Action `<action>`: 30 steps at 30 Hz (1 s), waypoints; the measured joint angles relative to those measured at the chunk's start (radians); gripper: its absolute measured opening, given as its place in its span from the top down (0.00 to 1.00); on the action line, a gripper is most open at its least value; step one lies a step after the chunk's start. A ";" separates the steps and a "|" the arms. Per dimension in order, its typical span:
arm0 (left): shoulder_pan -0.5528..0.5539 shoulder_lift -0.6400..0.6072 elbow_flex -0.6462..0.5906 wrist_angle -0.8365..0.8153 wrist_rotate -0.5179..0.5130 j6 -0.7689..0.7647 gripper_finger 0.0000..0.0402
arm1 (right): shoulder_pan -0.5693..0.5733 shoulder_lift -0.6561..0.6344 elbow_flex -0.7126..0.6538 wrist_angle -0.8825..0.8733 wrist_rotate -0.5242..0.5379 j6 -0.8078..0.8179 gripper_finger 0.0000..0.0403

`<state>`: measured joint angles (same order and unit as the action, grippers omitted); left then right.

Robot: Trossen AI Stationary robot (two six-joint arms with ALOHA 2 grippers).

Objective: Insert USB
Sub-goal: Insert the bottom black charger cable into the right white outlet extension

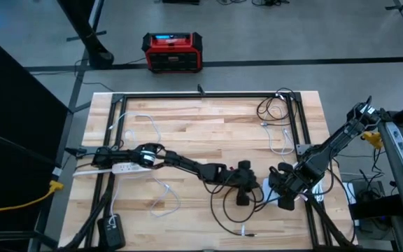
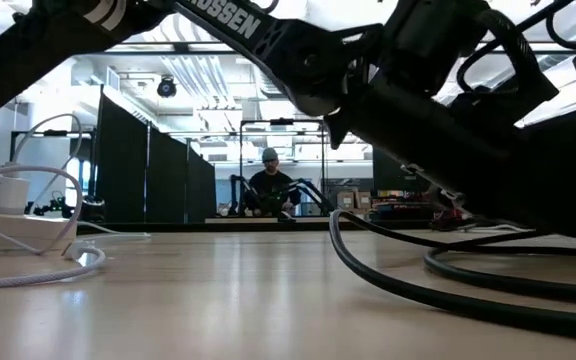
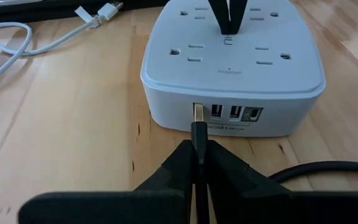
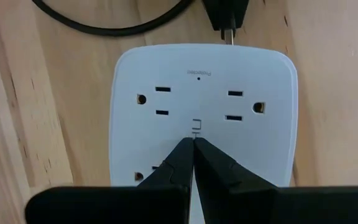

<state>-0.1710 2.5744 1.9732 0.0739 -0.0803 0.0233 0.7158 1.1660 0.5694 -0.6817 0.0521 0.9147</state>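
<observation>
A white power block with outlets on top and a row of USB ports on its side lies on the wooden table. My left gripper is shut on a black USB plug. The plug's gold metal tip sits at the mouth of the end port. My right gripper is shut, its tips on the block's top face. In the high view the two grippers meet near the table's front right. How deep the tip sits in the port is hidden. My left gripper pinches the plug's black body between its two fingers, just behind the metal tip. The fingers come in nearly level and lie along the plug. The plug points straight at the block's side. My right gripper presses its shut fingertips down onto the block's top face between the outlets, from above.
A thick black cable curls over the table beside the block and loops toward the front edge. A white USB cable lies nearby. A second white power strip lies at the left. A person sits far behind the table.
</observation>
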 joint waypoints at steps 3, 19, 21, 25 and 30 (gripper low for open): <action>0.002 0.000 0.036 -0.056 0.003 0.024 0.95 | 0.000 0.000 0.000 0.005 0.008 -0.011 1.00; 0.003 0.004 0.062 -0.086 0.022 0.043 0.95 | 0.000 0.012 -0.014 0.050 0.038 -0.023 1.00; 0.003 0.004 0.062 -0.086 0.022 0.043 0.95 | 0.000 0.016 -0.013 0.053 0.042 -0.024 1.00; 0.003 0.004 0.062 -0.086 0.022 0.043 0.95 | 0.000 0.013 -0.011 0.053 0.040 -0.035 1.00; 0.004 0.004 0.062 -0.075 0.015 0.043 0.95 | 0.005 -0.014 0.044 -0.033 0.038 -0.020 1.00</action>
<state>-0.1673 2.5786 2.0354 -0.0015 -0.0649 0.0658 0.7204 1.1522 0.6136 -0.7144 0.0898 0.8951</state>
